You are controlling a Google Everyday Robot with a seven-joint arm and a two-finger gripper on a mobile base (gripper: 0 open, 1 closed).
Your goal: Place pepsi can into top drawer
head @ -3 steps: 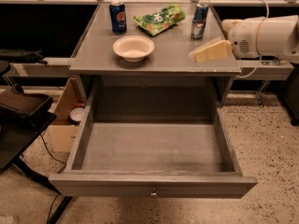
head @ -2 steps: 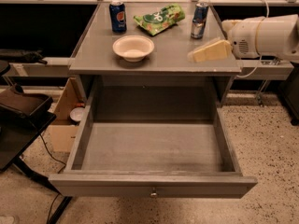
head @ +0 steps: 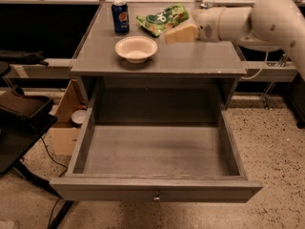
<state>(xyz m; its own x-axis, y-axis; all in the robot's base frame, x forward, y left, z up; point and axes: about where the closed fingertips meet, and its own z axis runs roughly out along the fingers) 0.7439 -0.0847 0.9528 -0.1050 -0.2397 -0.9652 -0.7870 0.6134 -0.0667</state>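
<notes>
Pincer over countertop, one pepsi can, one bowl, one top drawer

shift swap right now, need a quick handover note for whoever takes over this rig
Tool: over the cabinet top, just right of the green chip bag, well apart from the pepsi can.
Pepsi can: upright at the back left of the top, behind the white bowl.
Top drawer: pulled open, can not in it.
Done: drawer open.
Left: reach the can, grasp it, lower it into the drawer.
</notes>
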